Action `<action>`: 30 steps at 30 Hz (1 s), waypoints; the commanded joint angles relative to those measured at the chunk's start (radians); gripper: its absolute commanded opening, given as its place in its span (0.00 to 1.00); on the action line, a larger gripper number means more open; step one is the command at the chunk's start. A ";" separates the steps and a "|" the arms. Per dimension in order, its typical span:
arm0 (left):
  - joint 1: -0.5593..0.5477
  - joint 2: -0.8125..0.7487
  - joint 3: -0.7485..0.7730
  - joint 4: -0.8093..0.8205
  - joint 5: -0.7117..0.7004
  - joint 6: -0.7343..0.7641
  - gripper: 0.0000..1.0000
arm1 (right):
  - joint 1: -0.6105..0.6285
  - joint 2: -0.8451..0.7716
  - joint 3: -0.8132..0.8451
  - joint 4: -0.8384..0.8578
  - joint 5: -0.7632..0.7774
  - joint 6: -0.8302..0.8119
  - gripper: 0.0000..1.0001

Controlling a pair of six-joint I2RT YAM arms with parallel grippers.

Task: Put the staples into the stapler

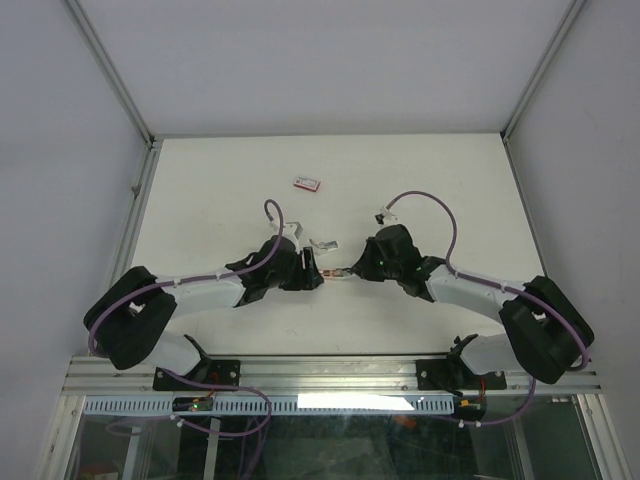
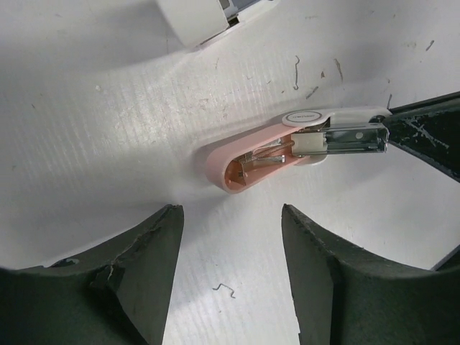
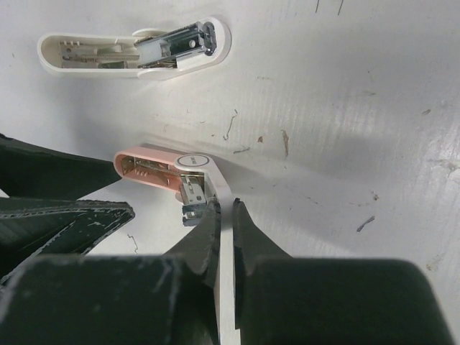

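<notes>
White worktop [image 1: 430, 190]; right end effector [image 3: 226, 213] pinches stapler [image 3: 154, 167] top; left end effector [image 2: 230, 226] spread before it; likely light, slippery; hold sides.

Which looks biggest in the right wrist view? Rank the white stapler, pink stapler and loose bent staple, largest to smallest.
1. white stapler: longest in view.
2. pink stapler: looks shorter, but its end is hidden in the right gripper, so the gap between these two is unsure.
3. loose bent staple: by far the smallest.
</notes>
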 commanded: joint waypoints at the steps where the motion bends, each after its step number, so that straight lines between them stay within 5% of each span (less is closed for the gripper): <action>1: 0.023 -0.074 -0.022 0.017 -0.022 -0.008 0.60 | -0.031 0.038 -0.003 -0.028 -0.019 -0.038 0.00; 11: 0.064 -0.273 -0.059 0.005 -0.073 0.003 0.75 | -0.159 0.112 -0.040 0.089 -0.320 -0.050 0.08; 24: 0.110 -0.313 -0.056 0.016 0.008 -0.022 0.82 | -0.244 0.118 -0.083 0.122 -0.439 -0.041 0.40; 30: 0.125 -0.312 -0.056 0.038 0.027 -0.030 0.82 | -0.286 0.075 -0.112 0.131 -0.479 -0.029 0.46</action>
